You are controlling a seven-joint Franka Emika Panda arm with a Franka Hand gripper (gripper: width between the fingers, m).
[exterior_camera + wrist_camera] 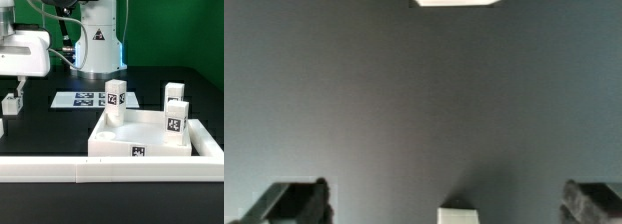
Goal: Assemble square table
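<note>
1. Gripper [445, 203] of mine hangs with jaws spread wide — nothing between them.
2. Tabletop [140, 140] sits well off from my gripper, toward the exterior view's right, against the border wall [60, 170].
3. Legs [114, 95] stand upright around it.
</note>
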